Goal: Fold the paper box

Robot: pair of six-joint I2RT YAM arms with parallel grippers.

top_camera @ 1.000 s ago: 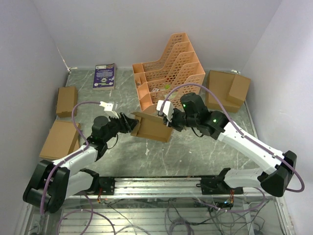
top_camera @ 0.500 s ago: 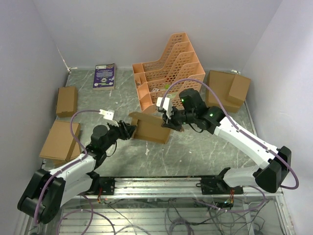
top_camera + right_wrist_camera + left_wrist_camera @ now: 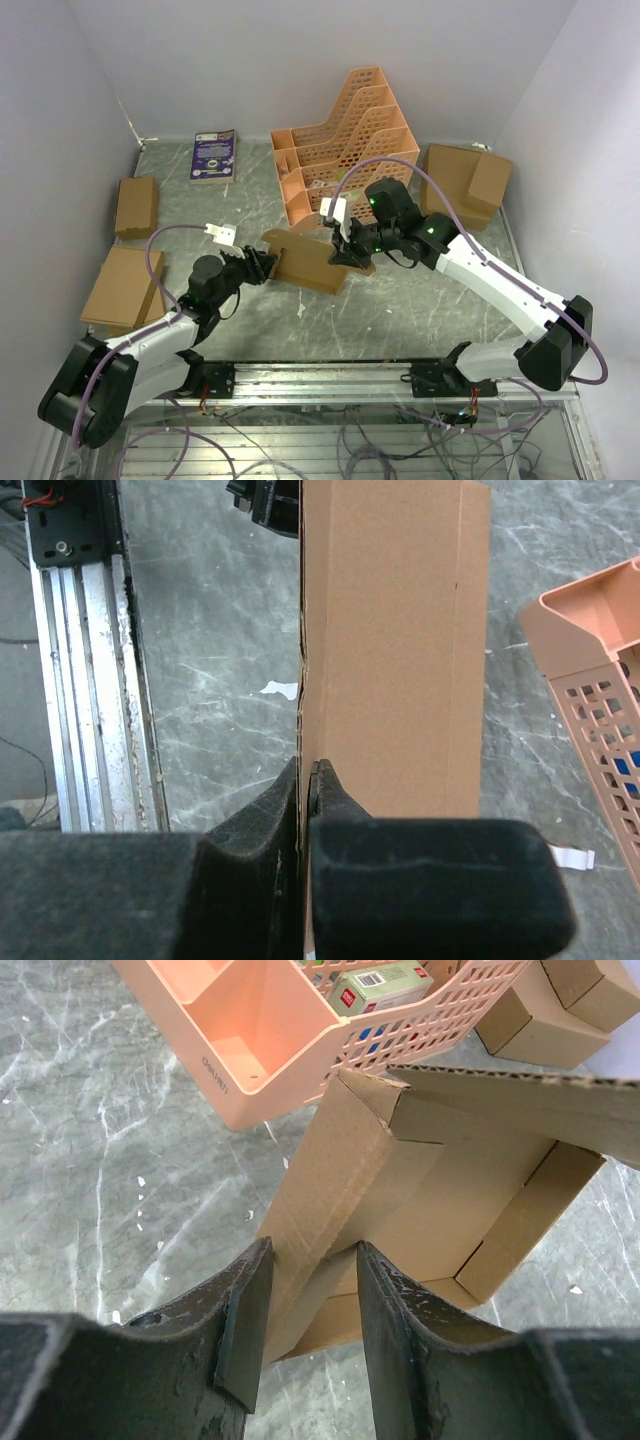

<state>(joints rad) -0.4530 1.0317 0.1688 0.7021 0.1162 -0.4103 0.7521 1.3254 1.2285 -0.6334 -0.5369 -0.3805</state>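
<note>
While both arms reach inward over the marbled table point(image 3: 420, 310), the overhead view shows the paper box point(image 3: 310, 262) at mid-table between them, just in front of the orange lattice rack point(image 3: 345, 140). The left gripper point(image 3: 262, 265) meets its left end and the right gripper point(image 3: 345, 250) its right end. Two ready-made cardboard boxes point(image 3: 135, 205) lie along the left wall and more sit stacked in the far right corner point(image 3: 465, 180); a purple booklet point(image 3: 213, 155) lies near the back wall. From the left wrist, the box is a shallow tray with its walls folded up and one flap point(image 3: 520, 1100) hanging over the open side. The left fingers point(image 3: 245, 1320) stand apart on either side of the tray's near wall, though I cannot tell whether they press it. Behind, small printed cartons point(image 3: 375, 980) show through the rack's lattice. From the right wrist, the right fingers point(image 3: 250, 850) are pinched tight on a thin cardboard edge of the box, whose long plain panel runs away from the camera. Bits of blue and red show through the rack's holes at the right edge, and a metal rail point(image 3: 80, 660) runs along the left.
</note>
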